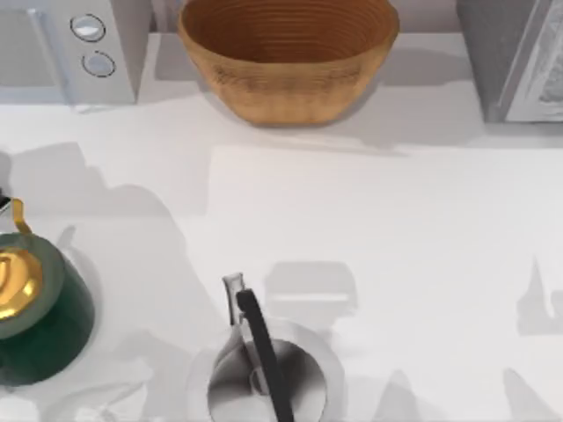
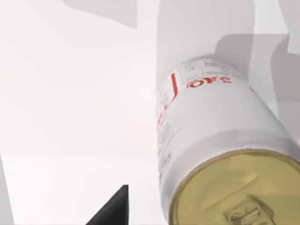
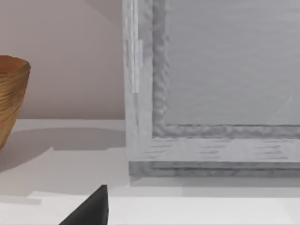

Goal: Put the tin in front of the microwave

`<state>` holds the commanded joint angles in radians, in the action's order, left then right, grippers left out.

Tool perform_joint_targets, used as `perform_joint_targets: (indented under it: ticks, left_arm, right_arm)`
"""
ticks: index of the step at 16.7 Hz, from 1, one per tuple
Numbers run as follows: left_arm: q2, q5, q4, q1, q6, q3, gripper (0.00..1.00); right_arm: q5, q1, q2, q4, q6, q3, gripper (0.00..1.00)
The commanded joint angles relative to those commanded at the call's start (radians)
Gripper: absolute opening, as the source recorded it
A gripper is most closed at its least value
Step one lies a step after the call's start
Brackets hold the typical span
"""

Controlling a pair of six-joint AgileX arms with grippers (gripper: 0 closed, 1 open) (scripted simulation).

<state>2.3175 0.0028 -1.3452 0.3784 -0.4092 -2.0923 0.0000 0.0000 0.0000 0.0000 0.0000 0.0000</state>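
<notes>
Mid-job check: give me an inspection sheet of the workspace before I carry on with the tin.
Surface: white table, crossed by shadows.
Job's things: tin close to the left wrist camera, gold top towards it; microwave at the far left.
Clutter: wicker basket far centre; darker grey box far right; green kettle with gold lid near left; silver kettle with black handle near centre.
Grippers: left gripper close by the tin, grasp not confirmed; right gripper facing the grey box.
Cables: nothing seen.
Surroundings: plain wall behind the table.
</notes>
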Motion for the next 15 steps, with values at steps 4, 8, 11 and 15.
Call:
perform_joint_targets:
  ticks: [4,8,11,15]
  left_arm:
    - [0.000,0.000,0.000,0.000,0.000,0.000,1.00]
    - [-0.001,-0.002,-0.003,0.002,0.000,-0.001,1.00]
    - [0.000,-0.028,-0.059,0.019,-0.003,-0.024,1.00]
    - [0.005,-0.014,-0.139,0.022,-0.002,-0.124,1.00]
  right_arm:
    - [0.000,0.000,0.000,0.000,0.000,0.000,1.00]
    - [0.000,0.000,0.000,0.000,0.000,0.000,1.00]
    - [0.000,0.000,0.000,0.000,0.000,0.000,1.00]
    - [0.000,0.000,0.000,0.000,0.000,0.000,1.00]
